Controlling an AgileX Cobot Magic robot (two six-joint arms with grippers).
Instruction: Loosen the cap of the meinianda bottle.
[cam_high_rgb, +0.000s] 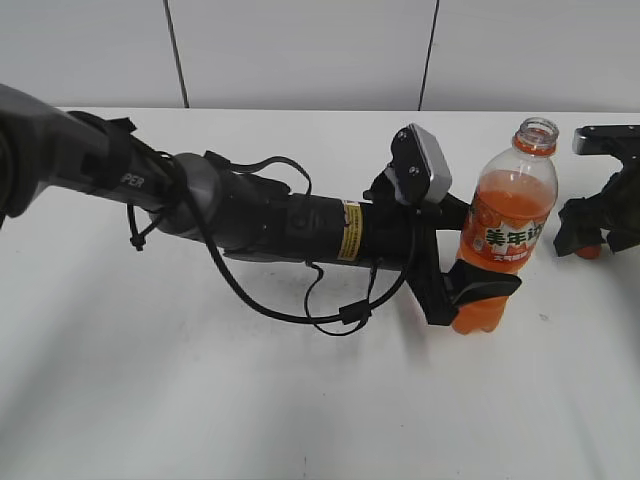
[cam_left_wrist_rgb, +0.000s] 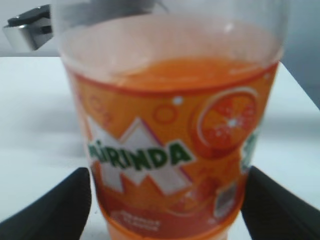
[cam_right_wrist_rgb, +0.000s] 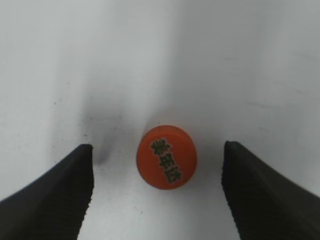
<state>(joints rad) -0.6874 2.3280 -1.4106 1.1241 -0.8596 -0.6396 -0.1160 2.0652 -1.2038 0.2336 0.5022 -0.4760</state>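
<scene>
Exterior view shows the left gripper (cam_high_rgb: 478, 285) hugging the meinianda bottle (cam_high_rgb: 505, 225) low down; its mouth is bare. The cap (cam_right_wrist_rgb: 167, 156) lies on the table (cam_right_wrist_rgb: 240, 60) between the wide-open fingers of the right gripper (cam_right_wrist_rgb: 157, 186), held by nothing. If the left lets go, the bottle should stay standing. That grip looks tight, but blur hides it.

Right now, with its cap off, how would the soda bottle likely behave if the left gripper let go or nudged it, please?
The bottle looks over half full, so probably fairly heavy. Its mouth is open, the cap lying on the table, so tipping would likely spill. Tall and narrow, it may topple if the left gripper nudges it.
</scene>
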